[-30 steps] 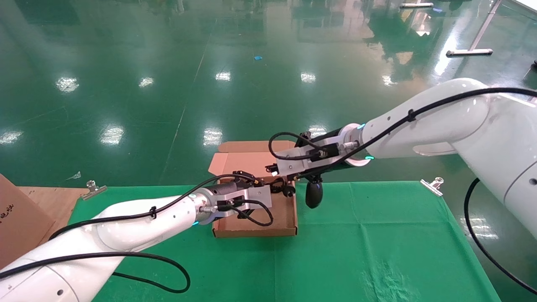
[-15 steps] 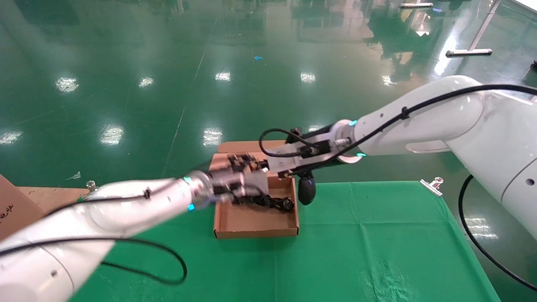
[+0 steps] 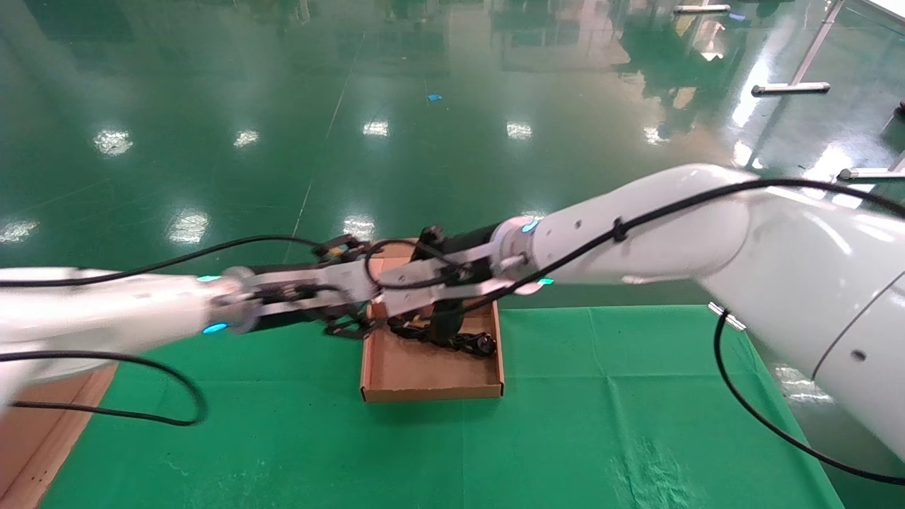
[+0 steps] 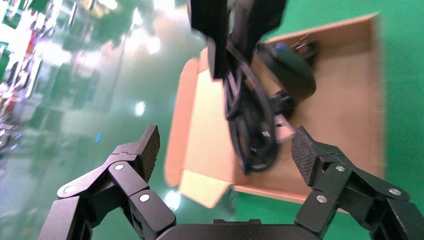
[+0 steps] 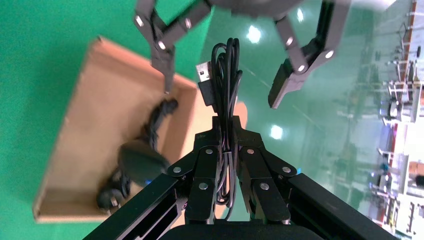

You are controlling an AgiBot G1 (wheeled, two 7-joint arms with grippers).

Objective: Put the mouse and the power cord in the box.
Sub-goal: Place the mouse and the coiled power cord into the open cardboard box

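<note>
The open brown box [image 3: 431,391] lies on the green cloth. The black power cord [image 3: 472,344] rests in a tangle along the box's far side. My right gripper [image 5: 226,125] hangs over the box, shut on the mouse's coiled thin cable [image 5: 223,75], which has a USB plug. The black mouse [image 5: 142,160] with its blue mark dangles from that cable just above the box floor, close to the cord [image 5: 159,116]. My left gripper [image 4: 227,147] is open with nothing in it, just outside the box's left wall, facing the hanging bundle.
The box's lid flap [image 3: 396,247] lies open past the table's far edge. Metal clips [image 3: 721,311] hold the green cloth [image 3: 636,396]. A cardboard sheet [image 3: 42,438] lies at the near left. Behind the table is shiny green floor.
The left gripper has let go of the power cord in the box and drawn back to the left. The right arm has swung left, bringing the hanging mouse over the box.
</note>
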